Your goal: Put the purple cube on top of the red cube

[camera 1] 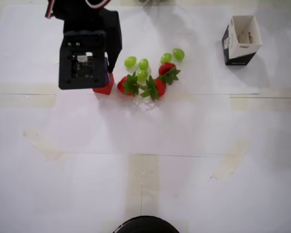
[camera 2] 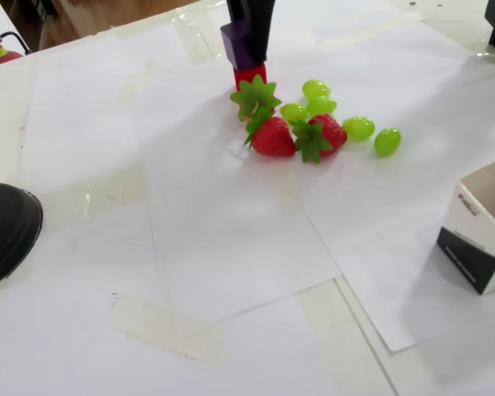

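In the fixed view the purple cube point(camera 2: 236, 47) sits in my gripper point(camera 2: 249, 37), whose black fingers point(camera 2: 260, 29) are shut on its sides. It hangs directly over the red cube point(camera 2: 249, 76), with its underside at or just above the red top; I cannot tell whether they touch. From overhead, the arm's black wrist block point(camera 1: 82, 60) covers most of both. Only a purple sliver point(camera 1: 106, 76) and the red cube's lower right corner point(camera 1: 105, 89) show there.
Strawberries point(camera 1: 154, 87) point(camera 2: 274, 136) with green leaves lie right beside the red cube, with green grapes point(camera 1: 143, 63) point(camera 2: 359, 127) behind them. A black-and-white open box point(camera 1: 241, 39) point(camera 2: 483, 235) stands far off. A black rounded object point(camera 2: 4, 231) point(camera 1: 145, 224) sits at the table edge.
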